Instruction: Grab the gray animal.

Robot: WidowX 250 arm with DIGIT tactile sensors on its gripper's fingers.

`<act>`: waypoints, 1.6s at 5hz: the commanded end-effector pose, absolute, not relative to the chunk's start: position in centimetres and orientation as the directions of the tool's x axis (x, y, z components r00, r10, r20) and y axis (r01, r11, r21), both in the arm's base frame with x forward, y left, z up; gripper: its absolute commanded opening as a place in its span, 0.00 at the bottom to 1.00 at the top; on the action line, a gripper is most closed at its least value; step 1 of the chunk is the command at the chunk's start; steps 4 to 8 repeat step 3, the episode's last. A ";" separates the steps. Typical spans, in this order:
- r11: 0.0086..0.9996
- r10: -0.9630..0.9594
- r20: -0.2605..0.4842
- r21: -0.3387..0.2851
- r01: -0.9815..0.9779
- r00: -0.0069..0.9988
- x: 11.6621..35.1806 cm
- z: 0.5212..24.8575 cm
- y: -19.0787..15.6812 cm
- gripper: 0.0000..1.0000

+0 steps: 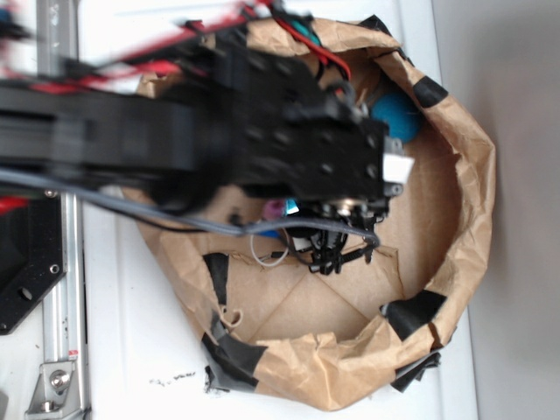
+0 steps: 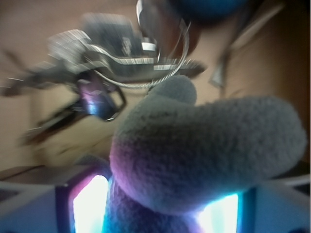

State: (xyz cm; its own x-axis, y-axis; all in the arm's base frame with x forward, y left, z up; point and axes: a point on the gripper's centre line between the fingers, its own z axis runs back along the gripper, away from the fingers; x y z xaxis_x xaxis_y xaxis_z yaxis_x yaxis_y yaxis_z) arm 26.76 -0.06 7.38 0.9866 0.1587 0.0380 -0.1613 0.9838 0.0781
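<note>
The gray animal (image 2: 209, 150) is a soft fuzzy plush that fills the lower wrist view, one rounded lobe sticking up. It sits between the two glowing pads (image 2: 92, 206) of my gripper (image 2: 155, 208), pressed against both, so the gripper is shut on it. The plush looks sharp while everything behind it is smeared. In the exterior view my gripper (image 1: 346, 254) points down inside the brown paper basin (image 1: 464, 175), and the arm hides the gray animal there.
A bunch of metal keys (image 2: 112, 73) on a wire ring lies just beyond the plush. A teal-blue ball (image 1: 395, 115) rests against the basin's far wall, also seen as the ball (image 2: 209, 7) at the wrist view's top. Crumpled taped paper walls ring the floor.
</note>
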 end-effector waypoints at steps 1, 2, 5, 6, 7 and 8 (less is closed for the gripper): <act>0.996 0.045 0.164 0.070 -0.057 0.986 26.6 16.4 -0.9 0.00; 0.997 0.038 0.145 0.063 -0.048 0.989 26.6 16.5 -0.9 0.00; 0.996 0.032 0.123 0.074 -0.041 0.992 26.4 16.0 -1.0 0.00; 0.996 0.032 0.123 0.074 -0.041 0.992 26.4 16.0 -1.0 0.00; 0.996 0.032 0.123 0.074 -0.041 0.992 26.4 16.0 -1.0 0.00; 0.996 0.032 0.123 0.074 -0.041 0.992 26.4 16.0 -1.0 0.00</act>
